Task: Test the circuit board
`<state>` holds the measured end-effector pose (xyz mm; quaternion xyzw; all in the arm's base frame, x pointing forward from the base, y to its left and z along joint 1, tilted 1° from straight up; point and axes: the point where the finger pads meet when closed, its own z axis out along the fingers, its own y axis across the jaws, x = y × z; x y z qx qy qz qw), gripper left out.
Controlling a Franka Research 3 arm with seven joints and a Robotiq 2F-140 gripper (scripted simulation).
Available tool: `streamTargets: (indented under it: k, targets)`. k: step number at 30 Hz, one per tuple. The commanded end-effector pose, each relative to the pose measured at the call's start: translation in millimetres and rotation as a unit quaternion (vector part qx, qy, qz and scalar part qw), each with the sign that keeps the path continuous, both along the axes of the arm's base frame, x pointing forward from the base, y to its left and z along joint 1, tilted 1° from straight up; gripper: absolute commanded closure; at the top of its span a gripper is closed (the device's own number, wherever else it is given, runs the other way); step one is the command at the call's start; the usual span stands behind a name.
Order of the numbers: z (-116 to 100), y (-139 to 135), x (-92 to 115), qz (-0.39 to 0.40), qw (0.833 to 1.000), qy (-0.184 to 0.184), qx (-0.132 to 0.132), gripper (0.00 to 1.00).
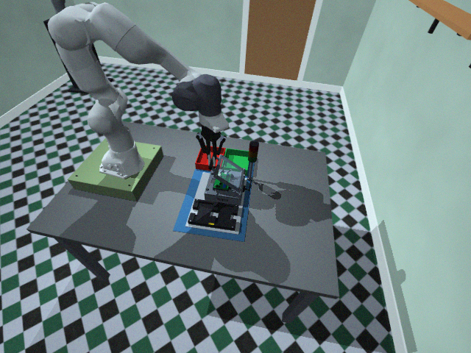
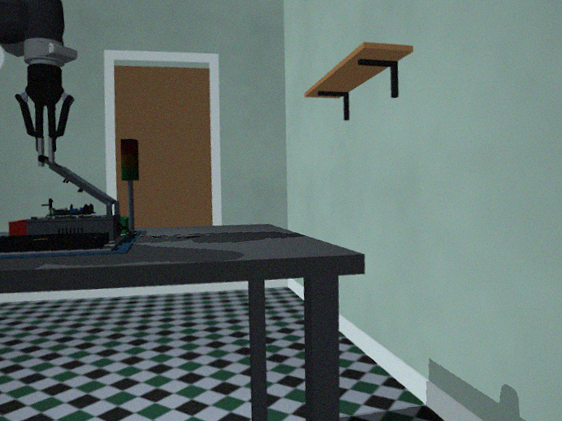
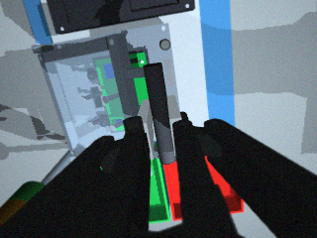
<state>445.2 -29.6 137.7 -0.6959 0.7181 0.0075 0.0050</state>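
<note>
My gripper (image 1: pixel 213 161) is shut on the dark bar handle (image 3: pixel 160 114) at the free edge of the tester's clear lid (image 1: pixel 229 174). The lid (image 2: pixel 81 184) slopes half raised from its hinge over the grey tester (image 1: pixel 222 191). The green circuit board (image 3: pixel 116 94) lies face up on the tester's plate under the lid, seen through it in the wrist view. It also shows in the top view (image 1: pixel 220 183). The signal tower (image 1: pixel 253 150) stands beside the tester; its lamps look dim in the exterior view (image 2: pixel 129 159).
The black tray (image 1: pixel 215 216) lies in front of the tester on the blue mat (image 1: pixel 182 223). The red bin (image 1: pixel 203 157) and the green bin (image 1: pixel 238 157) stand side by side behind the tester, below my gripper. The arm's green base block (image 1: pixel 114 170) sits at the left.
</note>
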Motion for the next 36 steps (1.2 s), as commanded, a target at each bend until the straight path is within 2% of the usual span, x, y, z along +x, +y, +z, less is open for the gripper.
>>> streamTargets:
  k: [1,13,15,27,36]
  targets:
    - [-12,1,-8,-0.002,1.000,0.001,-0.001,1.00]
    - [-55,2,-27,-0.002,1.000,0.001,-0.001,1.00]
    - [-55,2,-27,-0.002,1.000,0.001,-0.001,1.00]
    - [-85,3,-33,-0.002,1.000,0.001,-0.001,1.00]
    - [-95,3,-34,-0.002,1.000,0.001,-0.001,1.00]
